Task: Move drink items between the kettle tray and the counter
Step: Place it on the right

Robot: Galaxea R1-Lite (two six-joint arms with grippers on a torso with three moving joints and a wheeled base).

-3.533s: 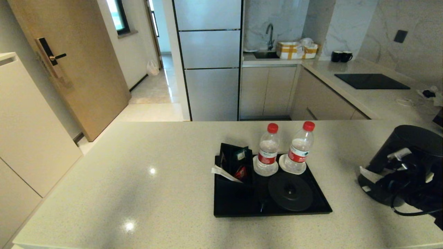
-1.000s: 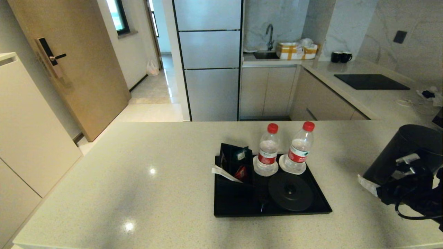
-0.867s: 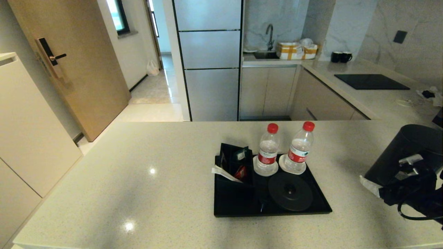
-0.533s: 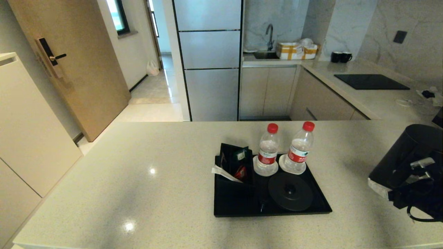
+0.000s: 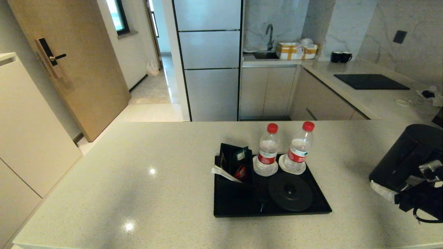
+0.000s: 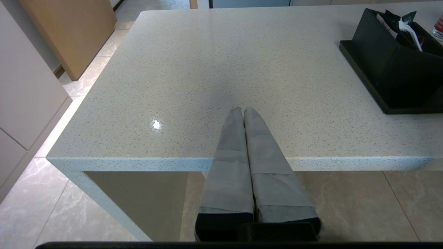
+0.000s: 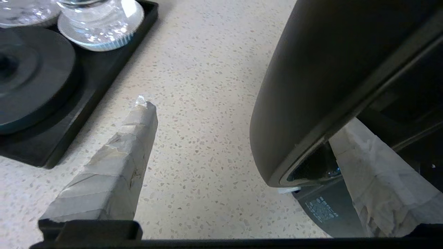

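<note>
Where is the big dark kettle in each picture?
Head view: the kettle stands on the counter at the right edge, right of the tray, with the right pincer beside it.
Left wrist view: not in it; only the counter and the tray's corner.
Right wrist view: it fills the upper right side, tilted.
Shared landmark: the black tray, seen in all three.

A: Left gripper [image 6: 242, 110]: two long tapering fingers [image 6: 230, 166], each showing grey cloth tape wrapping in overlapping bands, running back into a black base.

B: Right gripper [image 7: 242, 114]: similar tape on its fingers [image 7: 114, 169], paler, creasing and fraying at the tip. From the head view its black wrist housing [image 5: 420, 200] is showing silver metal fittings and a looping black cable [image 5: 427, 219].
</note>
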